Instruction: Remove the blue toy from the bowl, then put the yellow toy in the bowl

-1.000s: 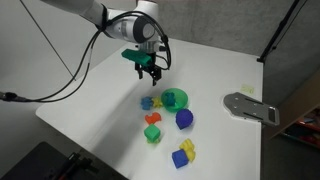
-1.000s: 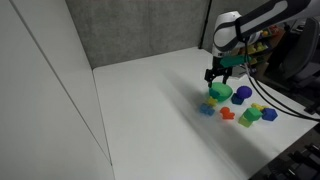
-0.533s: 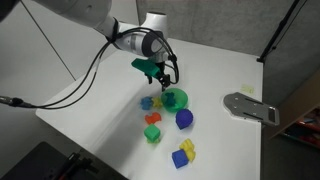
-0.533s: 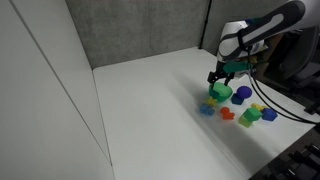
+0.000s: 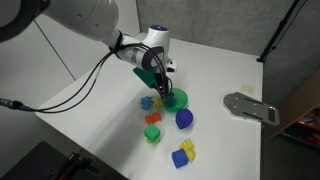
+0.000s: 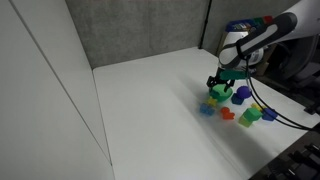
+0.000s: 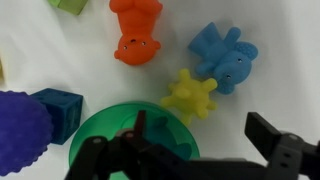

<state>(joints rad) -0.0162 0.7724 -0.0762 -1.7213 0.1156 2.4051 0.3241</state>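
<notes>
- Gripper (image 7: 200, 138) is spread wide with nothing in it, as far as we can see, hanging over the rim of the bowl (image 7: 110, 135). The bowl has a dark teal toy in it and the blue toy (image 7: 225, 55) is lying out on the table (image 7: 290, 100), so we'd call step one done. That leaves the yellow toy (image 7: 190, 95). Where's it sitting?

- Right beside the bowl's rim, wedged between the bowl and the blue toy. It's touching the blue one, or near enough; we can't tell. The orange toy (image 7: 135, 35) is a bit further out, and the blue cube (image 7: 58, 110) is round the other side of the bowl.

- How do we grab it?

- It looks like light, squishy rubber to us, with soft nubs, and it's probably a bit slick. We'd close on the round core with the fingers dropping into the gaps between nubs. Pinch the tips and we reckon it twists or pops out.

- Which way does it point?

- It's lying flat with nubs out all round, so there's no real long axis and nearly any wrist angle would do. We'd just pick one that keeps a finger off the blue toy and the bowl wall.
</notes>
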